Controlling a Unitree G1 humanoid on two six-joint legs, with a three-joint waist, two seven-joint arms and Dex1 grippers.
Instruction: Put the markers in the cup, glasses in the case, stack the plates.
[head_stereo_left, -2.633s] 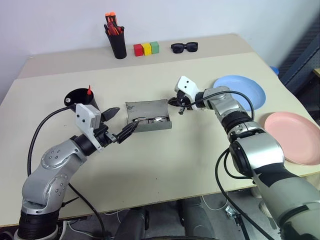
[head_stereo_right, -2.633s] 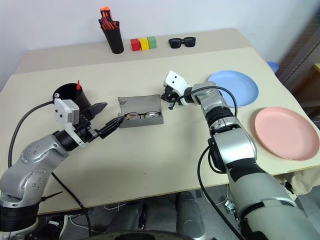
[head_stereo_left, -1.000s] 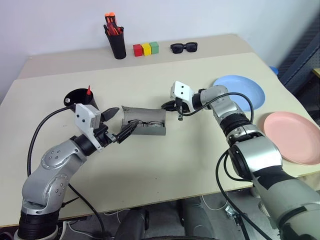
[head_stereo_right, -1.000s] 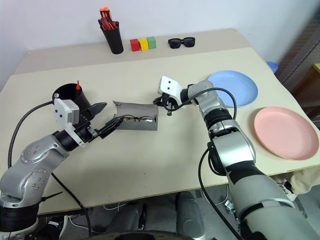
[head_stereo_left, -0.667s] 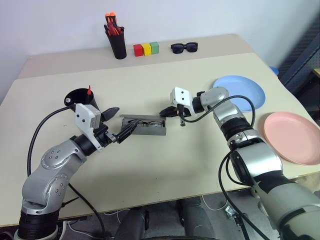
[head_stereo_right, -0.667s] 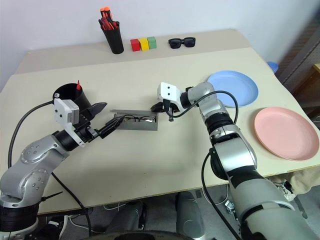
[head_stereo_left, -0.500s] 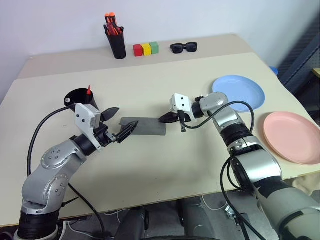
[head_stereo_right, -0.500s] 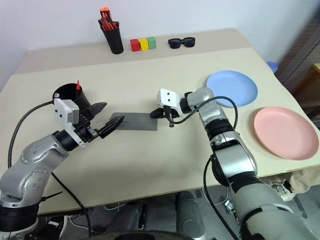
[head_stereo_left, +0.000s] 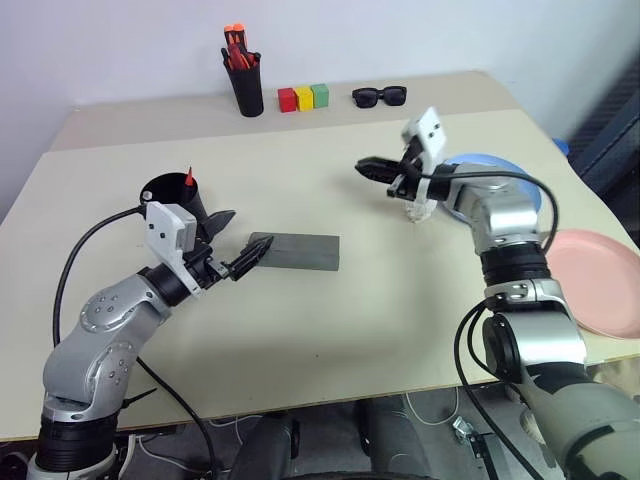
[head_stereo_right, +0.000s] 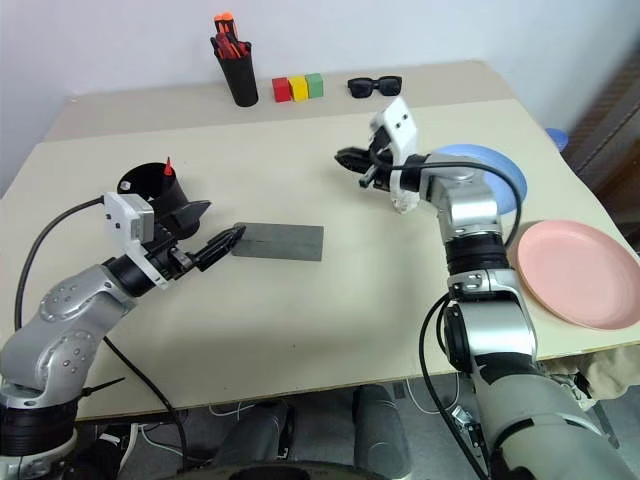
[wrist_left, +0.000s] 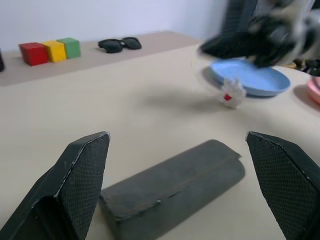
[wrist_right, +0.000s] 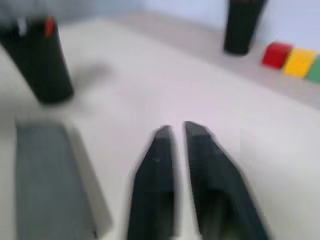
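Now the case (head_stereo_left: 296, 251) lies shut on the surface, just ahead of my left jaws (head_stereo_left: 232, 246), which stand wide apart. My right jaws (head_stereo_right: 350, 157), slightly apart and empty, hang near the blue plate (head_stereo_right: 493, 172). A red marker (head_stereo_left: 189, 177) stands in the cup (head_stereo_left: 172, 192). Stacking plates looks next: fetch the pink plate (head_stereo_right: 581, 272).

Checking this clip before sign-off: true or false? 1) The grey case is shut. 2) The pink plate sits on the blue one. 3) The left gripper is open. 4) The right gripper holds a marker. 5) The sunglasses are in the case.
1) True: the case lies closed.
2) False: the pink plate and the blue plate lie apart.
3) True: the left gripper is spread wide.
4) False: the right gripper is empty.
5) False: the sunglasses lie by the wall.
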